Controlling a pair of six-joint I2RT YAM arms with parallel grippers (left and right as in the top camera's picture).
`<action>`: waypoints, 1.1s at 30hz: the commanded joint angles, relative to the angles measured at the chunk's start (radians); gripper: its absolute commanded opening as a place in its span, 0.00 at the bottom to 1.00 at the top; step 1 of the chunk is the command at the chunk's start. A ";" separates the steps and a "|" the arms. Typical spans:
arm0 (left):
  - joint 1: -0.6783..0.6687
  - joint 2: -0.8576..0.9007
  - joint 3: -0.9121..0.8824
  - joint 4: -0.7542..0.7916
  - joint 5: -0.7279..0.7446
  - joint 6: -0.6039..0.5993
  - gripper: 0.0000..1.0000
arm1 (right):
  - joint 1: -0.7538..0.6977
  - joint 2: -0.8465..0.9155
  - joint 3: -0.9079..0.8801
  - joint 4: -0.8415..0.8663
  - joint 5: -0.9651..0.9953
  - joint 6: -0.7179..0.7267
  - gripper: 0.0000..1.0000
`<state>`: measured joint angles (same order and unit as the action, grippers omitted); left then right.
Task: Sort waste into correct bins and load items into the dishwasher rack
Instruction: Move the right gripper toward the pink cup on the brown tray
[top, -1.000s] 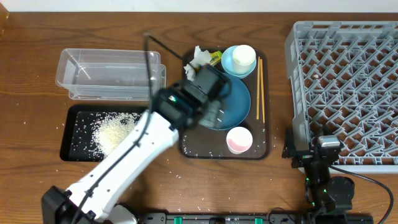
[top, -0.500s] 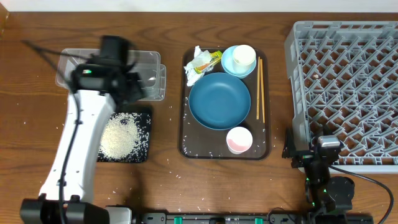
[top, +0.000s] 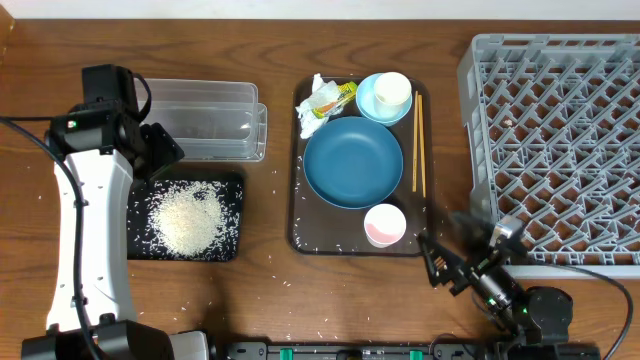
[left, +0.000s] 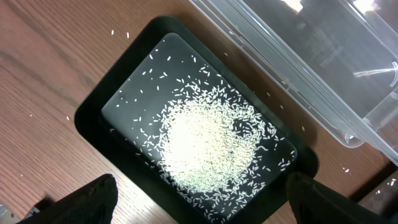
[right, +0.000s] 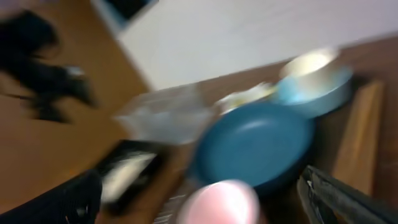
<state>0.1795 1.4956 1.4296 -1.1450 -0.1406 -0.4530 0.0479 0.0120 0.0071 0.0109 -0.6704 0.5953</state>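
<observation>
Hovering above the rice (left: 205, 143) in the black tray (left: 87, 118), left fingers (left: 93, 199) stand wide apart, holding nothing; right fingers (right: 336, 199) (view blurred) are equally spread, near the pink cup (right: 217, 202), touching nothing.

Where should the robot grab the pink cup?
Probably by its rim, coming down from above. The pink cup stands upright with its mouth open, so its thin wall can be pinched across. Take the edge facing away from the dark-blue bowl, which sits close.
</observation>
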 joint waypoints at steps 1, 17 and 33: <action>0.002 -0.016 -0.012 -0.002 -0.002 -0.016 0.89 | -0.008 -0.005 -0.002 0.026 -0.146 0.269 0.99; 0.002 -0.016 -0.012 0.005 0.089 -0.024 0.89 | -0.007 0.134 0.179 0.058 -0.132 0.293 0.99; 0.002 -0.016 -0.012 0.005 0.089 -0.024 0.90 | 0.125 0.700 0.885 -0.887 0.191 -0.313 0.99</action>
<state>0.1795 1.4956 1.4269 -1.1404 -0.0509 -0.4721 0.1135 0.6537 0.8196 -0.8249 -0.6338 0.4072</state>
